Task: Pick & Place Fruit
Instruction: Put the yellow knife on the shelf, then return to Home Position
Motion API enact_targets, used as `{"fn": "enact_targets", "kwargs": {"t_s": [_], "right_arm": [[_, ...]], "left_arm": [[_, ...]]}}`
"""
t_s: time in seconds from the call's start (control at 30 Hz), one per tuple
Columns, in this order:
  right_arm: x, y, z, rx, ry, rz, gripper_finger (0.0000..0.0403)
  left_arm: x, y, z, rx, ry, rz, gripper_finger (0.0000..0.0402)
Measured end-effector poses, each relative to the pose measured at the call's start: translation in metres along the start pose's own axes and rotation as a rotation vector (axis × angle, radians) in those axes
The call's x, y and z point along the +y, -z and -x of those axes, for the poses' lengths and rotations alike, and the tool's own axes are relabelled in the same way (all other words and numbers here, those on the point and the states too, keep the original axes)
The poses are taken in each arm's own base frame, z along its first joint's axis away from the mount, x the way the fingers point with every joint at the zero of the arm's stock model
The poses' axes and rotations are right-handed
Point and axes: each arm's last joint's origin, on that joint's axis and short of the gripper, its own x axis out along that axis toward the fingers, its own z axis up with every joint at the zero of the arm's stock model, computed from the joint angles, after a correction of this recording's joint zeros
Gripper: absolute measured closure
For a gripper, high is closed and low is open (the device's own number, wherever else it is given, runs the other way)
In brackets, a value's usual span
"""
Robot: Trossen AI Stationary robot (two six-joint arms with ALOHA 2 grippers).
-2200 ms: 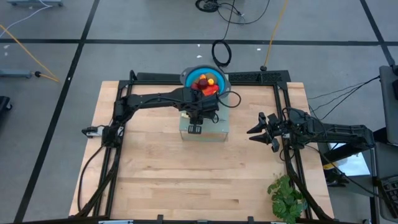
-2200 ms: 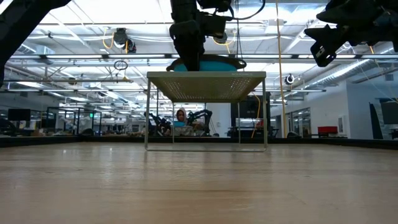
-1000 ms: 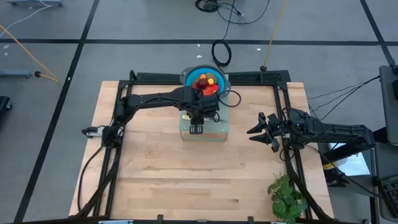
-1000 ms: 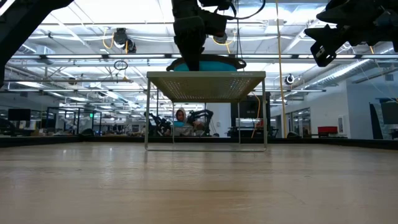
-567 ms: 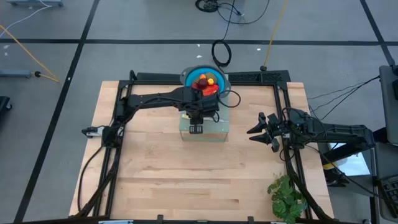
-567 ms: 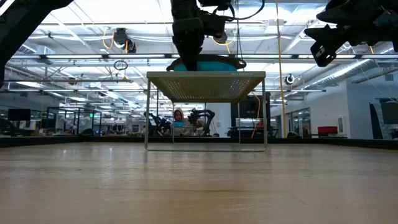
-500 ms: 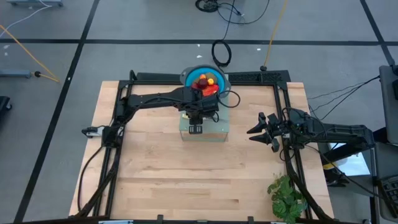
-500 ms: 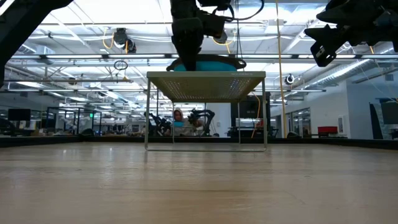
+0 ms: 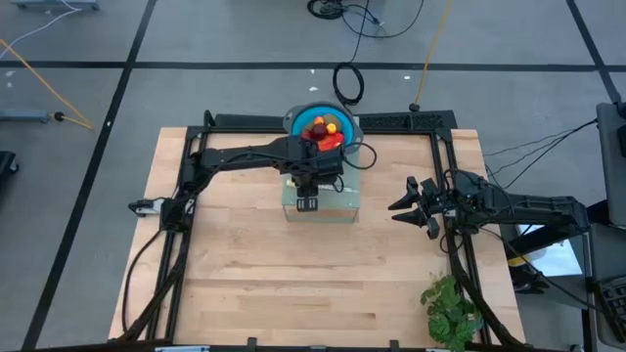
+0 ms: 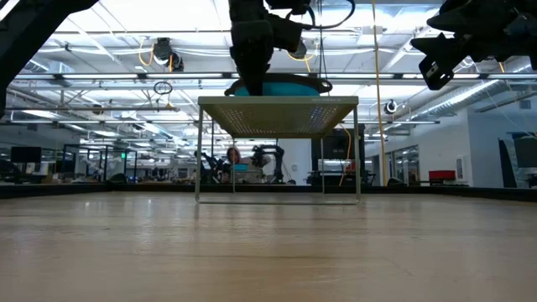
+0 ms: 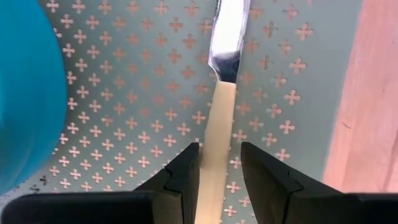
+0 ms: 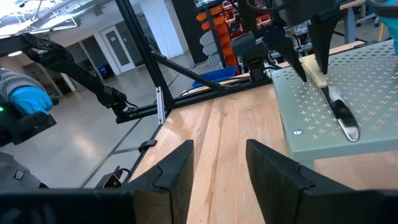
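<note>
Open astride the knife's (image 11: 219, 134) pale handle on the perforated stand (image 9: 321, 200), your left hand (image 11: 219, 163) is hovering beside the fruit (image 9: 323, 130) piled in the blue bowl (image 9: 296, 116), while your right hand (image 12: 219, 163) is waiting part-open.

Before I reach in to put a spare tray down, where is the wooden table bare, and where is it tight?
The table is bare across the near half, between the arm rails and short of the leafy plant. It is crowded at the back: the pale perforated stand, with the blue bowl of fruit, the knife and the left claw astride its handle. The right claw hovers beside.
</note>
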Motion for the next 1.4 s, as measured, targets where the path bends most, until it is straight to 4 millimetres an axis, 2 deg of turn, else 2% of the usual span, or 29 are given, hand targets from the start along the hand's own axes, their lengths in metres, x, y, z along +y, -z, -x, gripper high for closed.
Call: {"fn": "enact_targets", "kwargs": {"t_s": [1.4], "right_arm": [[-0.0007,0.0019,0.0,0.019,0.007,-0.008,0.0264]], "left_arm": [[0.0,0.0041,0.001,0.039,-0.008,0.031,0.0282]]}}
